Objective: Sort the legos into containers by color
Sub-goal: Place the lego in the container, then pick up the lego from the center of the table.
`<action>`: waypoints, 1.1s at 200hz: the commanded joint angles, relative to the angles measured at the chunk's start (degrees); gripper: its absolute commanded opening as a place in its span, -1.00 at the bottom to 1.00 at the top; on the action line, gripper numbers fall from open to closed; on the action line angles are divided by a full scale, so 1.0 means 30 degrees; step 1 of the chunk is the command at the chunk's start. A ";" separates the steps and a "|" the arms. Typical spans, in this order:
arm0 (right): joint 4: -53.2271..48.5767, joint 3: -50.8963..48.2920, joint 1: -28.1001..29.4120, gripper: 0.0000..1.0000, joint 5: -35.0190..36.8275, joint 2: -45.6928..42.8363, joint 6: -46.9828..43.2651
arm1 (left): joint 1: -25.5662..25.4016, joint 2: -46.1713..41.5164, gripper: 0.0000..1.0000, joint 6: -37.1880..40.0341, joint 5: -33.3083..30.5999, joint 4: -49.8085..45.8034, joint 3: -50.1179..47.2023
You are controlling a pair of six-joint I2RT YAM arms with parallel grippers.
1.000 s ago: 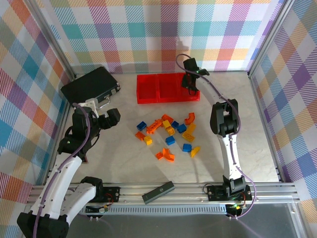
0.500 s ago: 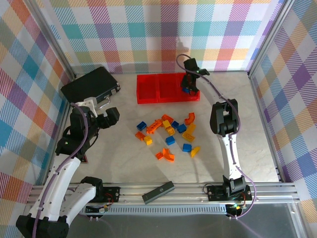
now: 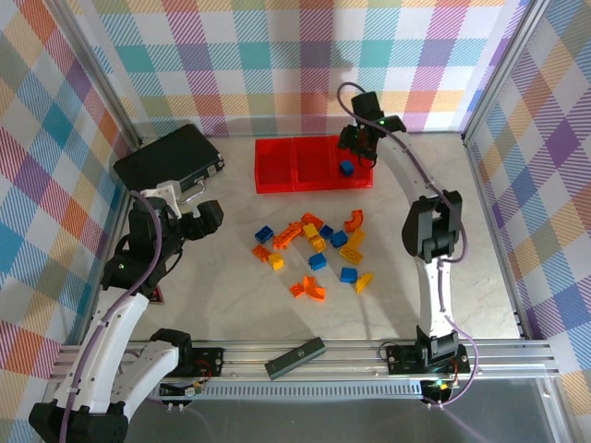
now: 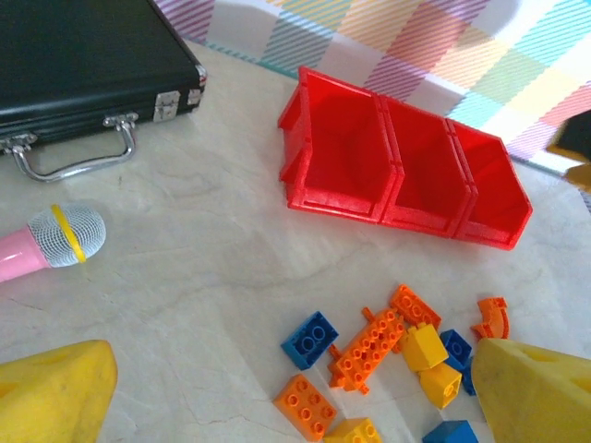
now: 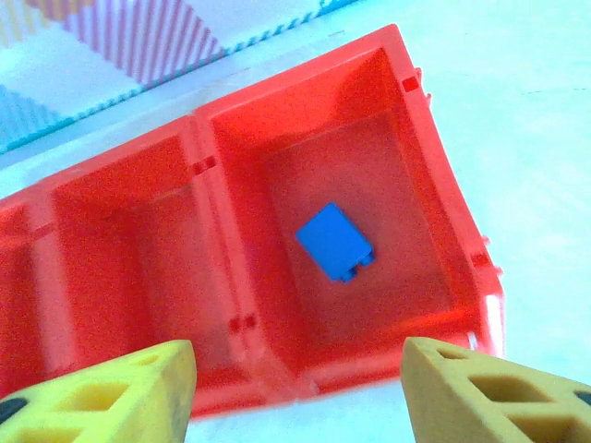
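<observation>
**Placing step, blue brick.** Your right end effector [image 5: 295, 392] hovers directly above the right-hand compartment of the containers [image 5: 231, 231]. Its fingers are parted part-way and grip nothing. The blue brick [image 5: 334, 242] lies loose on that compartment's floor, touching no wall. The middle and left compartments show bare red floors.

The other legos [image 3: 314, 254], blue, orange and yellow mixed, lie scattered on the tabletop [image 3: 231, 295] on the near side of the containers, clear of their front wall. Your left end effector [image 4: 295, 397], to the near left of the containers, stands wide open and empty.

**Judged next move.** Lift clear of the containers, go to the scatter, and pick one brick standing apart from its neighbours. Blues belong with the first brick. Orange and yellow each take an empty compartment.
</observation>
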 commanded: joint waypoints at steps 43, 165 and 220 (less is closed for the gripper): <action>0.0148 -0.8523 0.0232 0.23 -0.3116 -0.8672 -0.0053 | -0.2926 0.3822 0.87 0.0096 0.1513 -0.0281 0.1284; 0.1552 -1.6767 0.0114 0.35 -0.3392 -1.3765 0.1205 | -0.9725 1.2004 0.66 -0.4575 -0.3861 -0.2148 0.2606; 0.1922 -1.6912 0.0055 0.36 -0.3779 -1.4219 0.1467 | -1.0515 1.5981 0.54 -0.5282 -0.4342 -0.3491 0.4730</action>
